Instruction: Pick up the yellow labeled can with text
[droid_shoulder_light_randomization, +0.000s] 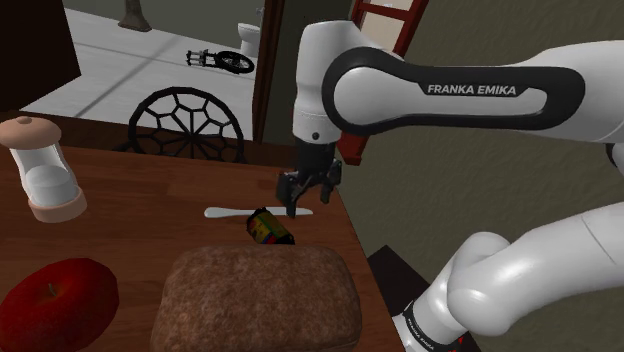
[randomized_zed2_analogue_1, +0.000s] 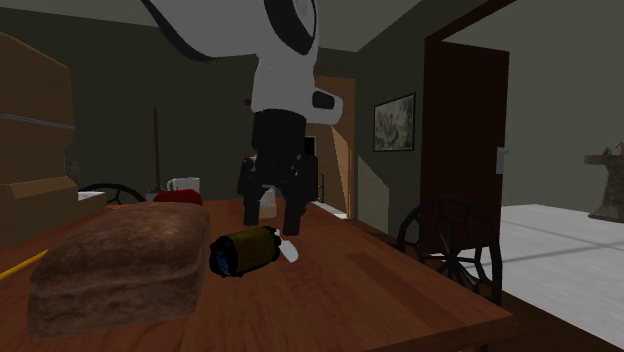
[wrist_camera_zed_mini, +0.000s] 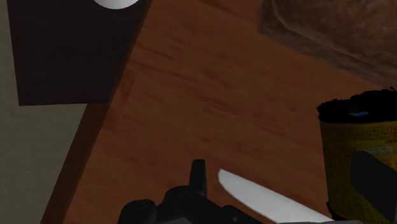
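Observation:
The can (droid_shoulder_light_randomization: 268, 227) has a yellow label with dark ends and lies on its side on the wooden table (droid_shoulder_light_randomization: 140, 205), just beyond the bread loaf. My gripper (droid_shoulder_light_randomization: 304, 198) hangs open a little above the table, beside the can and over a white knife (droid_shoulder_light_randomization: 240, 212). In the second exterior view the two fingers (randomized_zed2_analogue_1: 252, 208) stand apart behind the can (randomized_zed2_analogue_1: 245, 250). In the wrist view the can (wrist_camera_zed_mini: 343, 149) sits at the outer finger (wrist_camera_zed_mini: 375, 175), partly covered by it, not between the fingers; the knife blade (wrist_camera_zed_mini: 267, 198) lies in the gap of the gripper (wrist_camera_zed_mini: 283, 173).
A large brown bread loaf (droid_shoulder_light_randomization: 260, 295) lies close to the can. A red apple (droid_shoulder_light_randomization: 55, 300) and a white shaker (droid_shoulder_light_randomization: 42, 168) stand at the shoulder view's left. The table's edge (droid_shoulder_light_randomization: 350, 230) runs close by the gripper. A dark chair (droid_shoulder_light_randomization: 188, 125) stands behind the table.

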